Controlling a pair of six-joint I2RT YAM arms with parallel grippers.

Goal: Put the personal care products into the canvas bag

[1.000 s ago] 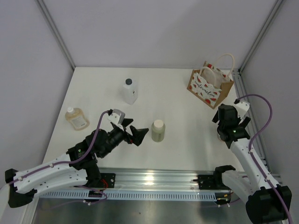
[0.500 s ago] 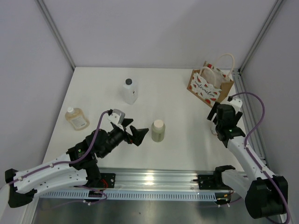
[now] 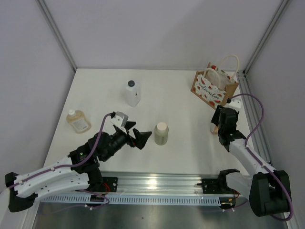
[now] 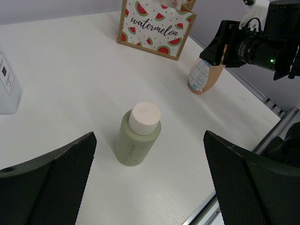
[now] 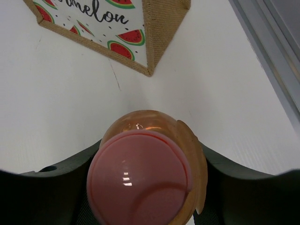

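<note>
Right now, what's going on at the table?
The right arm's fingers are clamped on the orange, pink-capped bottle near the canvas bag; it's upright, not yet in the bag. The left arm's fingers hang wide open facing the cream-capped bottle at mid-table, touching nothing. The white bottle and amber flask sit untouched on the left side.

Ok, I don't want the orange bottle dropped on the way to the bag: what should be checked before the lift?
1. Right gripper closed on both sides of orange bottle: ok.
2. Grip firm enough to lift: cannot tell.
3. Bottle standing, pink cap on: ok.
4. Bag upright beside it: ok.
5. Left gripper open, away by beige bottle: ok.
</note>
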